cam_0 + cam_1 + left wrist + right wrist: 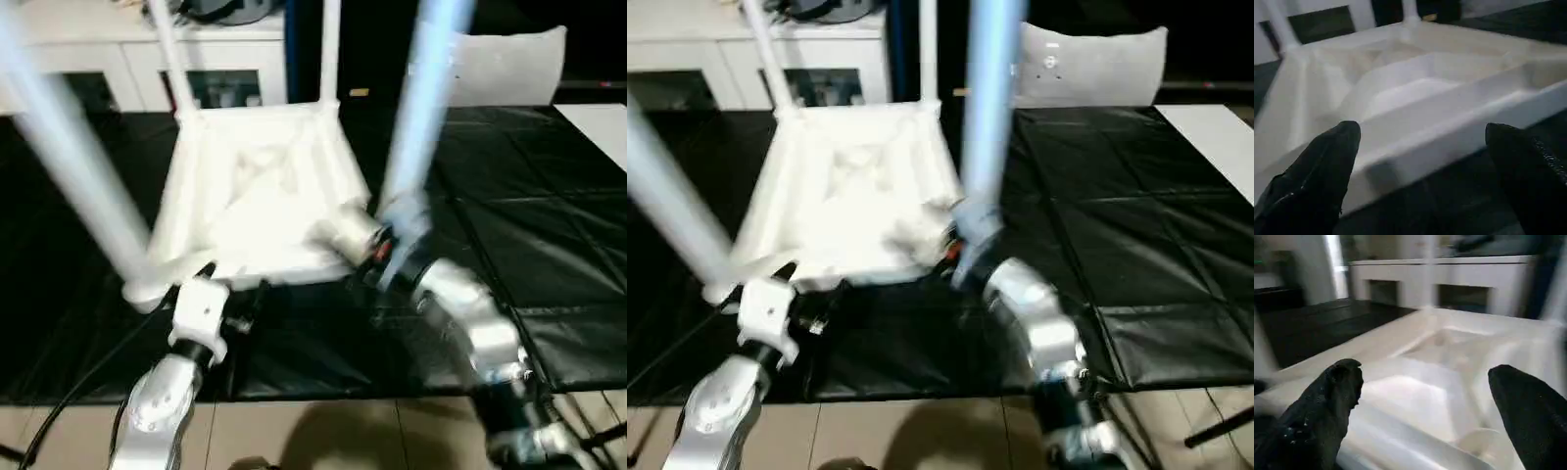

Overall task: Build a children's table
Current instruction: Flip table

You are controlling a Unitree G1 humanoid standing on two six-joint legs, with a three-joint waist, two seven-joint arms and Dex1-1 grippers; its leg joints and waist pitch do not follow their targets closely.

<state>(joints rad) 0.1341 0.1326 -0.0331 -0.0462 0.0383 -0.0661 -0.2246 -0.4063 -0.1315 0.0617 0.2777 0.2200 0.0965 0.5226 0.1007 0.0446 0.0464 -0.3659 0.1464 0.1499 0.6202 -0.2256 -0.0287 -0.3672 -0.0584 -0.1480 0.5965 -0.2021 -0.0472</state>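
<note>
Both grippers, left and right, spread wide, holding nothing, at the near rim of the upturned tabletop on the black mat.
Legs stand in their sockets. I'd judge it light, stiff, slippery plastic; grip the rim or ribs, not the long legs.

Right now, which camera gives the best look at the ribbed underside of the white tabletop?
The left wrist view: the tabletop lies close ahead, ribs plain between open black fingers. The right wrist view shows it blurred. The eye views show it whole but farther off, with legs standing up.
</note>
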